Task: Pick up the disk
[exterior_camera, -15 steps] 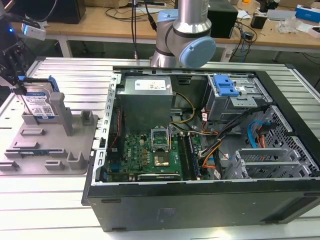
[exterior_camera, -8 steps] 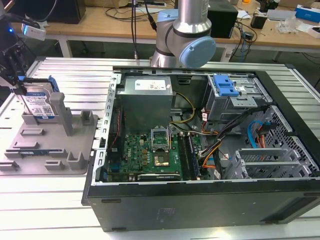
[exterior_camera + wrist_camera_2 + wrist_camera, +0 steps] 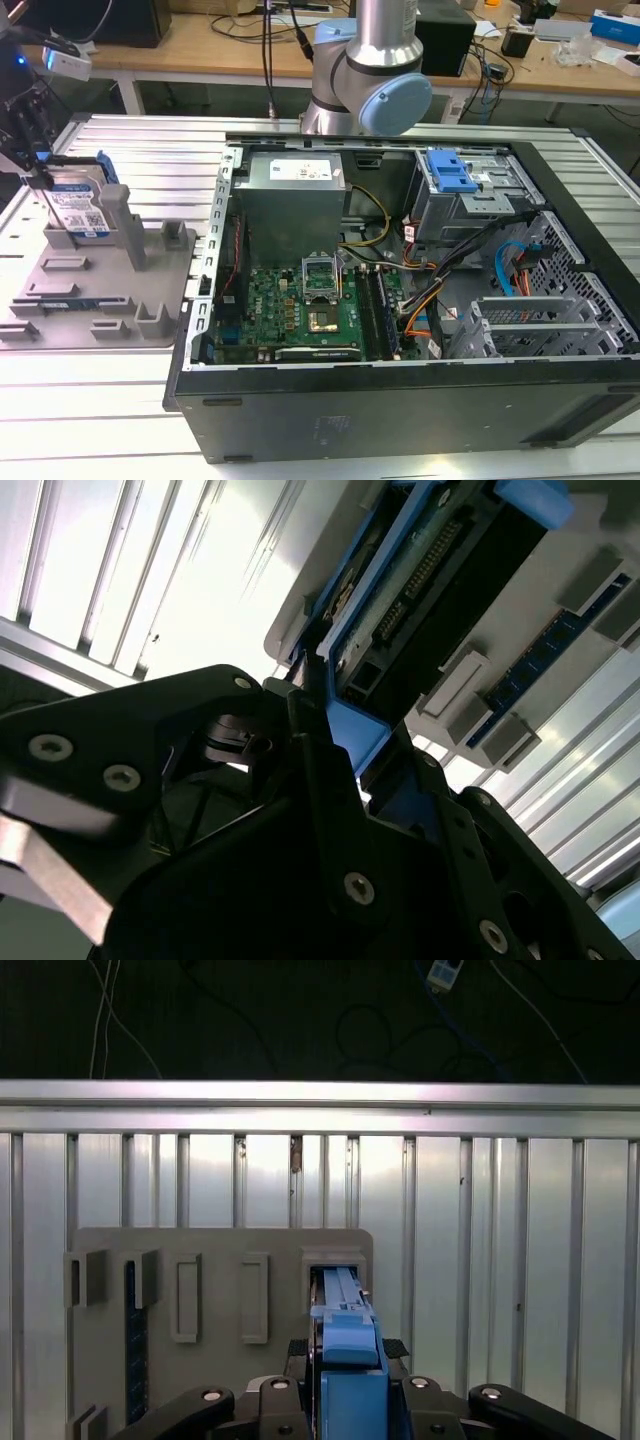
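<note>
The disk stands on edge in a slot at the back of the grey holder, at the exterior view's far left. Its white-and-blue label faces the camera and blue rails run along its sides. My gripper comes down onto its top edge. In the first wrist view the disk appears edge-on, with a black pad pressed to each side of the blue rail, so the gripper is shut on it. The second wrist view shows the disk's connector edge beyond the dark fingers.
An open computer case takes up the middle and the exterior view's right, with a blue drive-bay bracket inside. The arm's base stands behind it. The holder has upright posts and a memory stick. A ribbed metal table lies beneath.
</note>
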Tool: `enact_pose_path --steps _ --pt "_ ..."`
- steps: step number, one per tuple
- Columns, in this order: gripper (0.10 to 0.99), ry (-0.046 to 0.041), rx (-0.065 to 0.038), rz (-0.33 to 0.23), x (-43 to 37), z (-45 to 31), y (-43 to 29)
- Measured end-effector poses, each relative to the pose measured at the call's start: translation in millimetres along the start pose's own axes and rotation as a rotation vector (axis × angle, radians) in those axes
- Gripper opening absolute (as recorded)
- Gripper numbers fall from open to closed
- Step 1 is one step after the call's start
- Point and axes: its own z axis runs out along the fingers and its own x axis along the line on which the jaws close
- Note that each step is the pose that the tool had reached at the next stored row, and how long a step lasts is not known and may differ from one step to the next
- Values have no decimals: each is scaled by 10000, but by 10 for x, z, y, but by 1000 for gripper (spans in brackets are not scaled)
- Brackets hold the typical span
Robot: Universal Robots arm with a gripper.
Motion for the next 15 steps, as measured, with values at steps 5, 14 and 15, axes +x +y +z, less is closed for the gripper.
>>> enact_pose_path --steps 5,14,15 --pt "369 0 0 0 2 -27 0" --pt "369 0 -1 -1 6 -109 0" --pt "369 0 -1 -1 7 -122 0"
